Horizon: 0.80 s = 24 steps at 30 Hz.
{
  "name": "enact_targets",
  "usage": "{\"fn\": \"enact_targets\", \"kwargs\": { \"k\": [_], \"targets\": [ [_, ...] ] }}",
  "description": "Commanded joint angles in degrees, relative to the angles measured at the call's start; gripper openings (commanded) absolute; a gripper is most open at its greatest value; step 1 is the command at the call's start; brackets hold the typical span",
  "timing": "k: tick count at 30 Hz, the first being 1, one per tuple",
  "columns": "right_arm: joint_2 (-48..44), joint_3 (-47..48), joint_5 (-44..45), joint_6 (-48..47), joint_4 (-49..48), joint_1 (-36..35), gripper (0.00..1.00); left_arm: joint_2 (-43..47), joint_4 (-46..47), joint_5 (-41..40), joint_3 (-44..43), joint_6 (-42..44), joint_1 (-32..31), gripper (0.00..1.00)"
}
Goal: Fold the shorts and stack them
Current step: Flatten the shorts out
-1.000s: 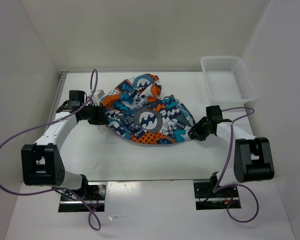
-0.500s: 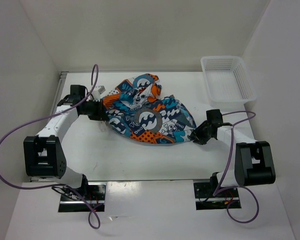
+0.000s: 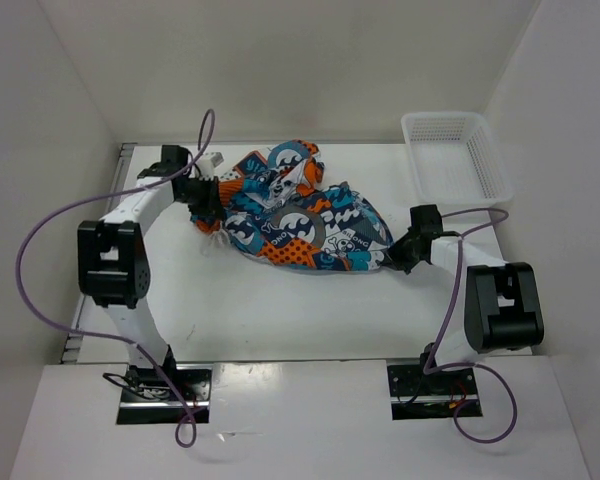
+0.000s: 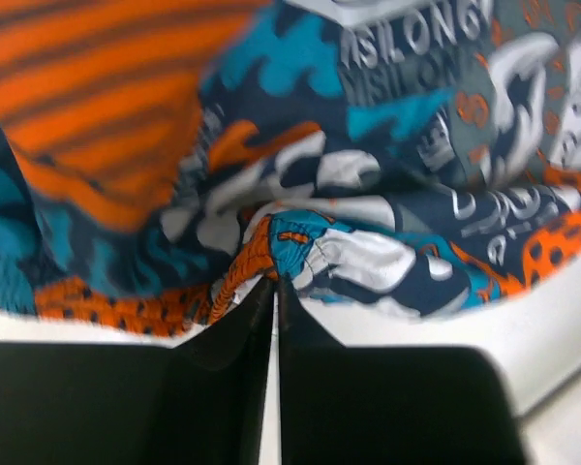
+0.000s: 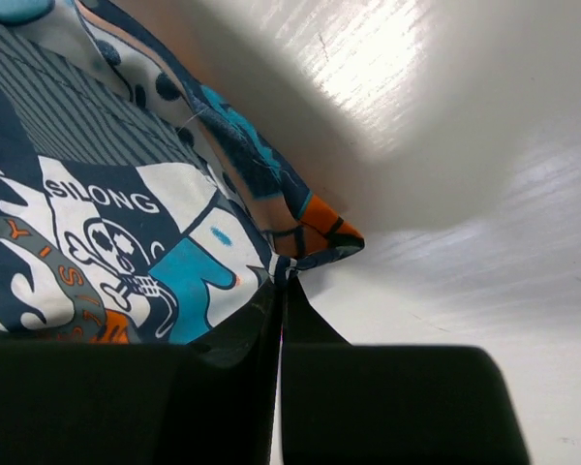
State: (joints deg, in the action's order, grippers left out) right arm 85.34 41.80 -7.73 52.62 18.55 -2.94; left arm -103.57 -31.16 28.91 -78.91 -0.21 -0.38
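Since the earlier frames, the left end effector [image 4: 274,283] has been carried farther from the arm bases and slightly toward the middle. The left edge of the shorts [image 3: 300,228] has been drawn along with it, so that the fabric is now bunched more tightly. Its fingers are pressed together on a small orange and teal fold at the left edge of the garment, as is seen in the left wrist view. The right end effector [image 5: 281,276] has been shifted only a little; its fingers are likewise closed, and a corner of the hem with an orange tip is pinched between them at the right end of the garment. Between the two, the shorts are spread in a crumpled heap across the middle of the white surface [image 3: 280,315], with the far portion piled up toward the back wall. A white mesh basket [image 3: 456,157] is set at the far right corner, apart from the fabric.
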Motion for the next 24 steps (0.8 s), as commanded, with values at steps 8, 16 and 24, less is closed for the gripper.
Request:
{"fn": "enact_targets", "kwargs": {
  "k": [8,16,24],
  "targets": [
    [0.4,4.5,0.5,-0.4,1.9,0.4,0.0,-0.5,-0.8,-9.1,-8.5,0.2,-2.4,1.0],
    [-0.3,4.5,0.0,0.1,2.5,-0.1,0.0,18.4,1.7,-0.6,15.1,0.2,-0.6,0.51],
    [-0.3,4.5,0.0,-1.0,2.5,-0.1,0.0,24.7,5.6,4.1,30.1,0.2,-1.1,0.22]
  ]
}}
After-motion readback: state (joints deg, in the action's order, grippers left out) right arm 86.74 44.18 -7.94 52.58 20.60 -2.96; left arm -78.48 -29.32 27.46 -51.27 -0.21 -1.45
